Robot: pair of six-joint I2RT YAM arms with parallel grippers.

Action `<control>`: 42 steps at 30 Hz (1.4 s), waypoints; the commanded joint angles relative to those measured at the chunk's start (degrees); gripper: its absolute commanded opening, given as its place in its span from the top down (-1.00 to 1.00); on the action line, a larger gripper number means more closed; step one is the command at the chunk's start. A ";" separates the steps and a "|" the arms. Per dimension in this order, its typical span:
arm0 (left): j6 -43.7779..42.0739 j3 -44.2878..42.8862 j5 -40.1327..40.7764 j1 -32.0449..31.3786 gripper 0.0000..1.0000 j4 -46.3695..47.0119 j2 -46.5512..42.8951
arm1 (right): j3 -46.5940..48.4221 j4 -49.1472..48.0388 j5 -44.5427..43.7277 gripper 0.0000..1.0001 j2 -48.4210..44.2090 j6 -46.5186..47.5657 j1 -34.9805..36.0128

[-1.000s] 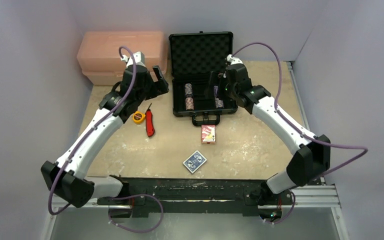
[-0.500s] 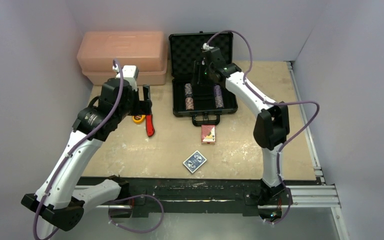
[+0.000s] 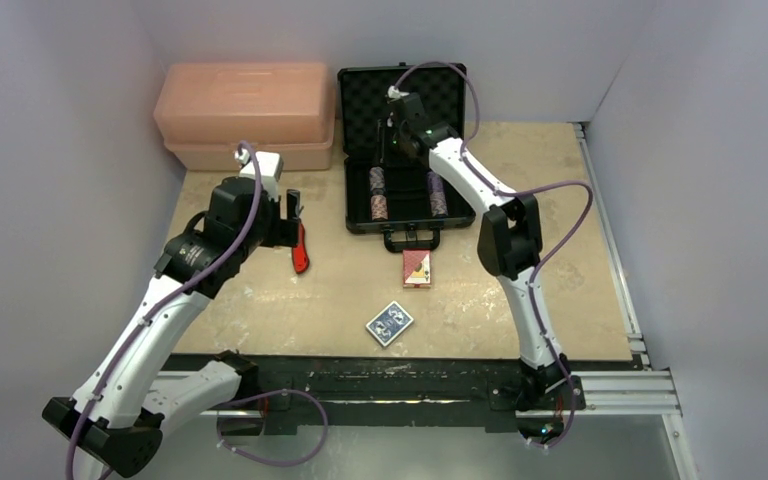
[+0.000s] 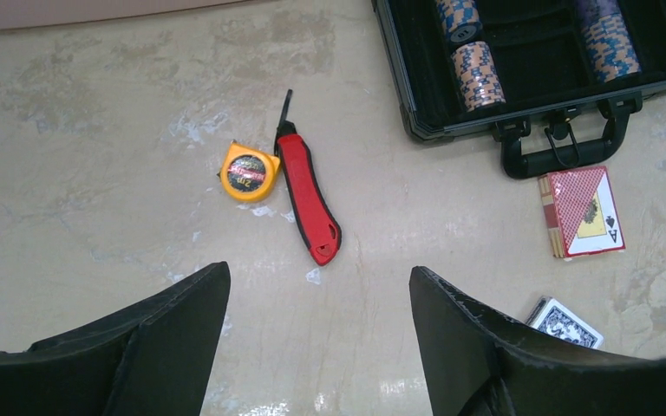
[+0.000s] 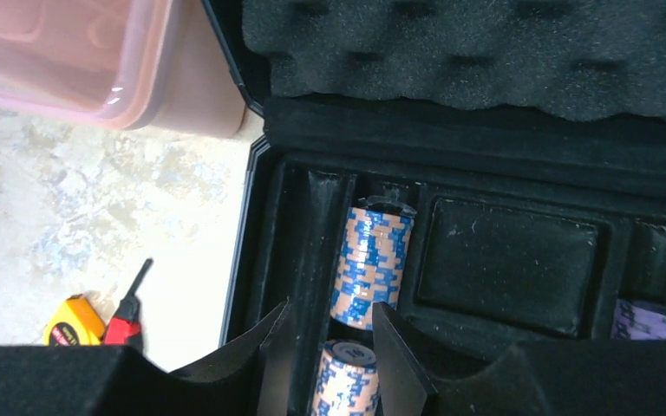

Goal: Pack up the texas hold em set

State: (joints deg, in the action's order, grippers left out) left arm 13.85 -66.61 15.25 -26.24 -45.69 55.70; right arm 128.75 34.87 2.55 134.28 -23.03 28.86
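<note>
Your right gripper [image 5: 329, 314] hung above the black briefcase's tray. Its narrow jaws were above and behind the 2 chip stacks [image 5: 344, 386] in the left-hand row, not yet around either. Your left gripper [image 4: 316, 276] hovered wide open and empty over the table [image 3: 290, 310], near the red utility knife [image 4: 309, 208]. The red deck [image 4: 583, 213] lay just in front of the handle [image 4: 564, 152], its long axis pointing at the case. The blue deck [image 3: 389, 323] lay diagonally, closer to the near edge. Both sat to the right of the left gripper, which looked better placed. The tabletop around them was flat, with room for fingers.
</note>
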 commanded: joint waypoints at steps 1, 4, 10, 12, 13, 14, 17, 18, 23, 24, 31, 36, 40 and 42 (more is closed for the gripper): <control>-1.28 0.14 0.37 0.40 -0.48 3.05 -0.05 | 4.40 -3.36 -0.29 0.17 2.25 1.17 0.05; -1.28 -0.09 -0.03 0.40 -0.44 2.59 0.66 | 5.45 -5.47 -1.46 0.17 3.92 1.17 0.05; -1.52 0.08 0.05 0.40 -0.43 2.58 0.77 | 7.23 -8.74 -3.73 0.17 6.83 1.17 0.05; -1.61 0.07 0.05 0.40 -0.41 2.56 0.88 | 7.81 -9.60 -4.39 0.17 7.79 1.17 0.05; -1.61 0.08 -0.02 0.40 -0.41 2.61 0.90 | 8.22 -9.77 -4.96 0.17 8.29 1.17 0.05; -1.73 0.08 -0.10 0.40 -0.40 2.56 1.01 | 8.46 -10.02 -5.51 0.23 8.86 2.49 0.05; -2.06 0.08 0.12 0.44 -0.39 2.46 1.09 | 8.59 -11.28 -7.09 0.31 9.78 3.74 -0.02; -2.11 0.08 0.28 0.40 -0.39 2.46 1.08 | 8.53 -11.77 -7.48 0.32 10.03 3.78 0.02; -2.31 0.17 0.06 0.42 -0.38 2.57 1.48 | 9.97 -12.90 -7.99 0.35 12.15 3.60 0.05; -2.32 0.10 0.05 0.44 -0.38 2.57 1.65 | 10.40 -12.98 -8.00 0.35 12.55 3.53 0.05; -2.44 0.04 0.04 0.44 -0.38 2.47 1.84 | 10.58 -12.16 -7.00 0.35 14.21 3.38 0.05; -2.59 0.08 -0.04 0.47 -0.37 2.41 1.95 | 9.05 -11.33 -5.18 0.35 14.20 3.38 0.05; -2.68 0.08 -0.04 0.42 -0.37 2.38 2.03 | 8.44 -9.68 -3.64 0.36 13.81 3.88 0.14; -2.60 0.08 0.02 0.40 -0.37 2.38 2.04 | 7.22 -9.19 -3.08 0.36 13.09 4.10 0.14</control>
State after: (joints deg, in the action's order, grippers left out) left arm 12.36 -66.61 15.20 -26.24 -44.97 57.65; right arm 137.12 24.51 -2.55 149.05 -20.25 28.86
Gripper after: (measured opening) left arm 0.688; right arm 0.323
